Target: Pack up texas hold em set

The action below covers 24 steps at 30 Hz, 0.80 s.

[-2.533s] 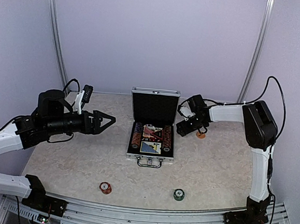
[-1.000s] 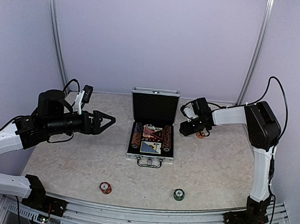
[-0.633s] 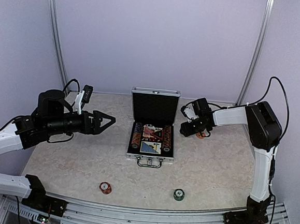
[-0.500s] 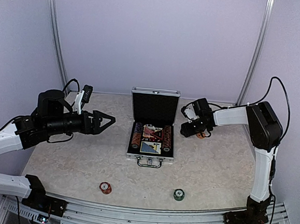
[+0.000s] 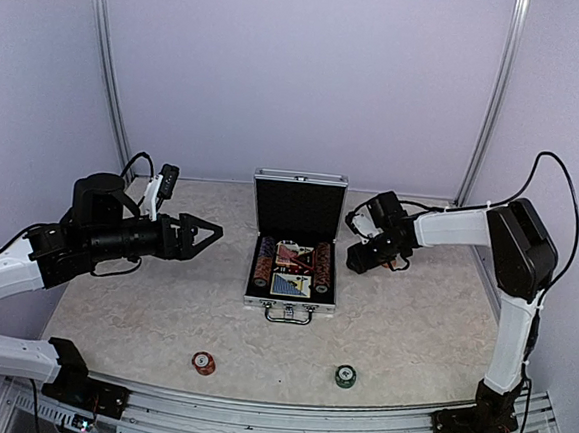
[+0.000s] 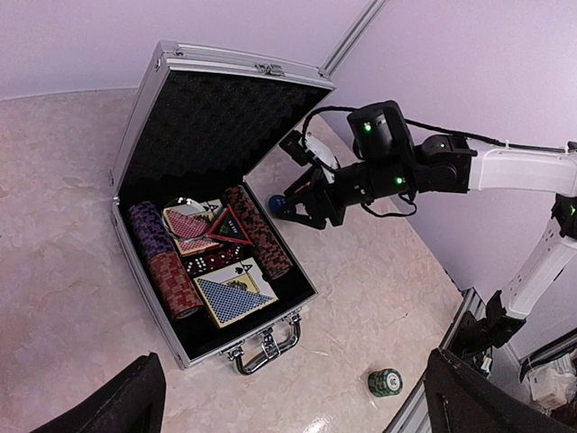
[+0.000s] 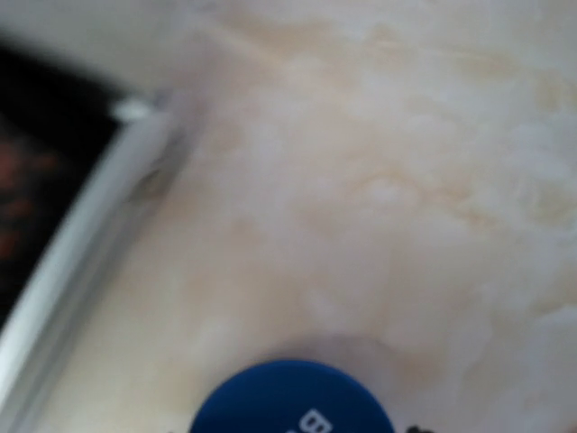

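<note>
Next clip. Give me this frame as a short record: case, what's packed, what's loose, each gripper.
case: silver case open, lid upright
packed: chip rows, red deck, blue deck
loose: red chip stack, green chip stack, blue disc
left gripper: open, left of case
right gripper: at blue disc, right of case; grip unclear

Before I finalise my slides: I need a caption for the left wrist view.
Open silver case holding chips and cards; right gripper low beside it by a blue disc.
</note>
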Each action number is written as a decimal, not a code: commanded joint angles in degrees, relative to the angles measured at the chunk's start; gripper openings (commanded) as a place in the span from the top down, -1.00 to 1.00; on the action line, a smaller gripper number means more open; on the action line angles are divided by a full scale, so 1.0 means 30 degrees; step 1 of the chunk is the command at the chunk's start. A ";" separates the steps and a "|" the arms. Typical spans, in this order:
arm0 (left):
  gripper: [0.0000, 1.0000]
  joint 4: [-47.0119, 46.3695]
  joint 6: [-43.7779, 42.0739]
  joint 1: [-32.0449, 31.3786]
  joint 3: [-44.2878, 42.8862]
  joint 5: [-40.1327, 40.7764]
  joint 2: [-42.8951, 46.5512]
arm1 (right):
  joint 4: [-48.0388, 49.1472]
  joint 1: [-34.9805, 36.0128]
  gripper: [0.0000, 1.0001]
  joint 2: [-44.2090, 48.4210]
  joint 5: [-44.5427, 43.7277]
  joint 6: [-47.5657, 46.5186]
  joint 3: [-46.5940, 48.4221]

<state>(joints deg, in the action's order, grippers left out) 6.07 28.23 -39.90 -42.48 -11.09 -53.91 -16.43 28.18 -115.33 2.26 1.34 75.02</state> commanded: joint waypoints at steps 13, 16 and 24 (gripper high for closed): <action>-0.98 0.0701 -0.0531 0.0043 -0.0836 0.0687 0.0071 | -0.0258 0.1572 -0.06 0.3238 -0.1128 0.0780 -0.2072; -0.98 0.1003 -0.0558 0.0101 -0.0880 0.0846 0.0450 | -0.0385 0.1647 -0.06 0.3458 -0.1233 0.0753 -0.2174; -0.98 0.1521 -0.0454 0.0145 -0.0979 0.1092 0.0987 | -0.0326 0.1748 -0.07 0.3819 -0.1307 0.0756 -0.2685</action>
<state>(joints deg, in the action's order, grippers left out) 9.45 27.55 -39.79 -43.68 -8.69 -52.01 -16.91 32.64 -106.04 -0.97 2.92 68.12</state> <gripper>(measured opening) 0.990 0.532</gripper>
